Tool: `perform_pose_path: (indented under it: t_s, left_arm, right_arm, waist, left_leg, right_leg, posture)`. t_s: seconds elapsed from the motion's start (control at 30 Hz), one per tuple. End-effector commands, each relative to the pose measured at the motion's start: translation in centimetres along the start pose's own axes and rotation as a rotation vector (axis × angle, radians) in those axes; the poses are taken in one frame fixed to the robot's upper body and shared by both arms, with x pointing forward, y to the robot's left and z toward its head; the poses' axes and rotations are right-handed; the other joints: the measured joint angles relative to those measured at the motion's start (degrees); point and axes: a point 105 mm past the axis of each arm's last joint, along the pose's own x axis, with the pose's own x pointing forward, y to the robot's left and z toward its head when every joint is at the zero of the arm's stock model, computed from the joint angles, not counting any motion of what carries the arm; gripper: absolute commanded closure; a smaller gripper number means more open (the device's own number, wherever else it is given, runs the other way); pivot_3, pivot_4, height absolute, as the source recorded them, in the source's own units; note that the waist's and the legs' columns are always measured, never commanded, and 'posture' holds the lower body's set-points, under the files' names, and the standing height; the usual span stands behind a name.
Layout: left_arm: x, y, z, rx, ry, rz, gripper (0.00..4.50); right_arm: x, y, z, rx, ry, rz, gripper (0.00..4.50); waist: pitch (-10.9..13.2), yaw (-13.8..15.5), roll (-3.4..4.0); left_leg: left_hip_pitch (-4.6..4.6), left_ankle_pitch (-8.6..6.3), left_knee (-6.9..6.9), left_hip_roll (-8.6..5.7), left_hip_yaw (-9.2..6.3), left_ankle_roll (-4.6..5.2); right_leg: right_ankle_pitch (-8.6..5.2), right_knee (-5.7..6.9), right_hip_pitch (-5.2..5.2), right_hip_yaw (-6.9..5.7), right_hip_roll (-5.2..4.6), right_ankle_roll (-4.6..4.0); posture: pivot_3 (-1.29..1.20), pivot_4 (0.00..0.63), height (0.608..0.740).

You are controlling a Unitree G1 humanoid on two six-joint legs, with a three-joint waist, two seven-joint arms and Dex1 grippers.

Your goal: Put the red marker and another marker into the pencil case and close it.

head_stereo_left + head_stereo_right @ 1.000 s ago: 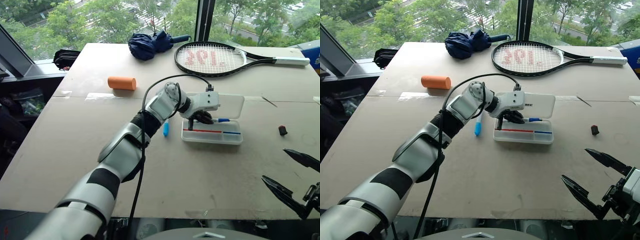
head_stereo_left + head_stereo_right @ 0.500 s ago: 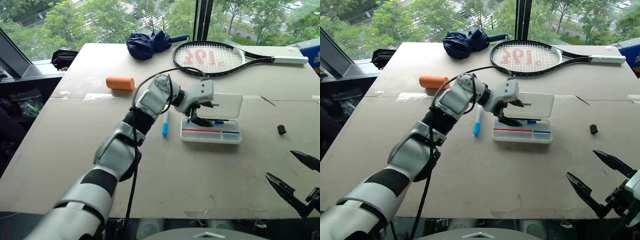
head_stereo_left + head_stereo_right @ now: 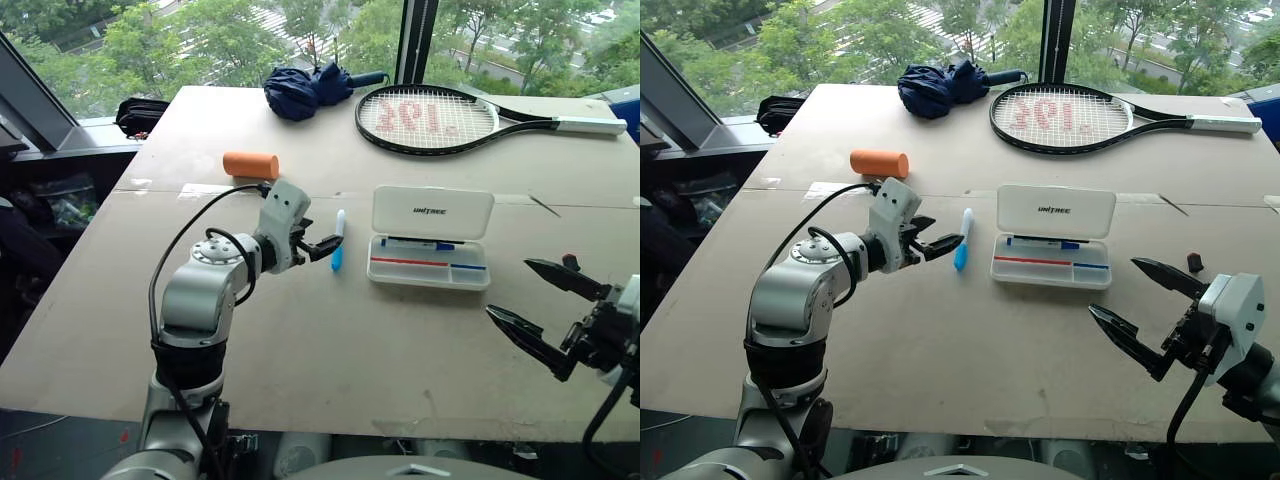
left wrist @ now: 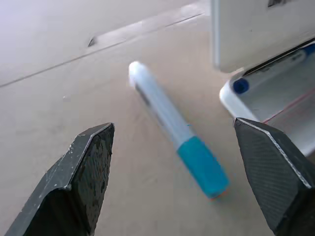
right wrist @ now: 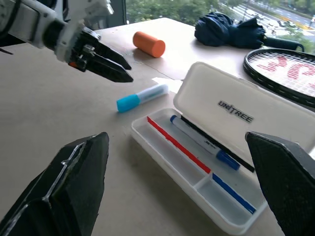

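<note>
Inside the translucent pencil case [image 3: 1049, 272] lies one slim marker; both end effectors gape empty.

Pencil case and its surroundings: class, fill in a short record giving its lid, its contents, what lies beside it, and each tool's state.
Case: lid open, standing up
Inside: white marker with a dark blue cap; thin red-and-blue line on the divider alongside it
Beside it: light-blue-capped marker on the table, on the robot's left of the case
Left tool: open, empty, pointing at the light-blue-capped marker
Right tool: open, empty, off the case's near right corner
</note>
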Motion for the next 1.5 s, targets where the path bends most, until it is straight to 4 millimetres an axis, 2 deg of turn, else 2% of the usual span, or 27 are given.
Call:
perform_pose_path:
  t_s: [0.03, 0.2, 0.33, 0.43, 0.5, 0.63, 0.7, 0.8, 0.9, 0.97, 1.03, 1.2, 1.3, 1.5]
  left_arm:
    - [1.0, -1.0, 0.3, -0.026, 0.010, 0.126, 0.58]
    - [2.7, -1.1, -1.6, -0.116, 0.103, 0.170, 0.58]
    - [3.8, -0.9, -2.6, -0.111, 0.145, 0.194, 0.58]
    - [4.4, -1.2, -2.9, -0.087, 0.153, 0.177, 1.46]
    - [4.4, -1.5, -2.9, -0.070, 0.153, 0.162, 2.27]
    - [3.9, -1.3, -2.7, -0.030, 0.141, 0.144, 4.23]
    - [3.4, -0.8, -2.2, -0.016, 0.107, 0.131, 4.24]
    - [1.8, 0.1, -0.4, 0.009, 0.006, 0.055, 4.24]
    - [-1.2, -2.4, 1.4, 0.071, -0.052, -0.311, 4.24]
    - [-3.0, -4.2, 1.4, 0.208, -0.007, -0.525, 4.24]
    - [-3.7, -5.3, 1.3, 0.296, 0.031, -0.658, 4.24]
    - [-0.2, -7.1, 2.8, 0.539, 0.047, -0.780, 4.24]
    - [1.7, -7.8, 2.9, 0.653, 0.084, -0.832, 4.24]
    - [4.4, -8.5, 3.0, 0.749, 0.122, -0.872, 4.24]
  right_arm:
    - [0.1, 0.6, 0.4, -0.023, -0.022, 0.095, 0.00]
    - [-0.4, 1.0, 0.2, -0.056, 0.005, 0.138, 0.00]
    - [-1.0, 0.9, 0.1, -0.068, 0.018, 0.124, 0.00]
    - [-1.6, 0.9, 0.0, -0.075, 0.030, 0.101, 0.00]
    - [-1.9, 1.0, -0.2, -0.074, 0.036, 0.086, 0.00]
    - [-2.3, 1.0, -0.5, -0.074, 0.047, 0.060, 0.00]
    - [-2.5, 1.0, -0.6, -0.072, 0.049, 0.050, 0.00]
    - [-2.6, 1.1, -0.7, -0.066, 0.049, 0.036, 0.00]
    - [-3.0, 1.3, -0.9, -0.055, 0.054, 0.025, 0.00]
    - [-3.2, 1.2, -1.1, -0.049, 0.057, 0.011, 0.00]
    - [-3.3, 1.2, -1.2, -0.047, 0.060, -0.002, 0.00]
    - [-3.6, 1.5, -1.2, -0.041, 0.065, -0.024, 0.00]
    - [-3.9, 1.8, -1.2, -0.046, 0.075, -0.041, 0.00]
    - [-4.8, 2.5, -1.1, -0.050, 0.097, -0.094, 0.00]
  waist:
    - [0.0, 0.2, -0.07]
    - [0.0, -0.4, -0.09]
    - [-0.1, -0.4, 0.02]
    - [-0.2, -0.4, 0.04]
    - [-0.3, -0.2, 0.08]
    - [-0.3, -0.3, 0.09]
    - [-0.3, -0.3, 0.09]
    - [-0.3, -0.4, 0.08]
    - [-0.2, -0.5, 0.02]
    - [-0.2, -0.5, 0.05]
    - [-0.2, -0.3, 0.07]
    - [-0.2, 0.9, 0.06]
    - [-0.2, 0.7, 0.01]
    - [-0.1, -0.7, 0.02]
  left_leg:
    - [0.00, 0.00, 0.03, -0.02, -0.03, 0.00]
    - [0.05, 0.00, 0.02, -0.03, -0.03, 0.00]
    - [0.16, 0.00, 0.01, -0.01, -0.02, -0.01]
    - [0.26, 0.00, 0.01, -0.02, -0.02, -0.01]
    - [0.29, 0.00, 0.01, -0.02, -0.05, -0.01]
    - [0.29, 0.00, 0.01, -0.02, -0.05, -0.01]
    - [0.28, 0.00, 0.01, -0.02, -0.06, -0.01]
    - [0.25, 0.00, -0.01, 0.01, -0.06, -0.01]
    - [0.13, 0.00, -0.06, 0.07, -0.03, -0.02]
    - [0.09, 0.01, -0.09, 0.10, 0.00, -0.04]
    - [0.09, 0.01, -0.11, 0.09, 0.03, -0.05]
    - [0.10, 0.01, -0.03, -0.07, 0.10, -0.03]
    - [0.09, 0.00, 0.01, -0.25, 0.15, -0.01]
    - [0.02, 0.00, -0.09, -0.13, 0.13, 0.00]
  right_leg:
    - [0.00, -0.02, 0.04, -0.03, -0.02, 0.00]
    - [0.00, 0.03, 0.05, -0.02, 0.02, 0.00]
    - [0.00, 0.07, 0.08, 0.01, 0.04, -0.01]
    - [0.01, 0.07, 0.20, 0.00, 0.01, -0.01]
    - [0.01, 0.05, 0.24, -0.03, 0.00, -0.02]
    - [0.00, 0.03, 0.26, -0.03, -0.02, -0.02]
    - [0.00, 0.03, 0.25, -0.03, -0.04, -0.02]
    - [0.00, 0.03, 0.22, -0.03, -0.03, -0.03]
    - [-0.01, 0.04, 0.05, -0.01, 0.00, -0.06]
    - [-0.01, 0.03, -0.01, -0.01, 0.00, -0.07]
    - [-0.02, -0.01, -0.02, 0.00, -0.02, -0.08]
    - [-0.12, -0.11, 0.14, 0.05, -0.15, -0.25]
    - [-0.10, -0.12, 0.13, 0.10, -0.09, -0.20]
    - [-0.03, -0.06, -0.09, 0.12, 0.10, -0.03]
  posture:
    - [0.00, 0.150, 0.730]
    - [0.00, 0.150, 0.730]
    - [0.00, 0.150, 0.730]
    - [0.00, 0.150, 0.730]
    - [0.00, 0.150, 0.730]
    - [0.00, 0.150, 0.730]
    - [0.00, 0.150, 0.730]
    - [0.00, 0.150, 0.730]
    - [0.00, 0.150, 0.730]
    - [0.00, 0.150, 0.730]
    - [0.00, 0.150, 0.730]
    - [0.00, 0.150, 0.730]
    - [0.00, 0.150, 0.730]
    - [0.00, 0.150, 0.730]
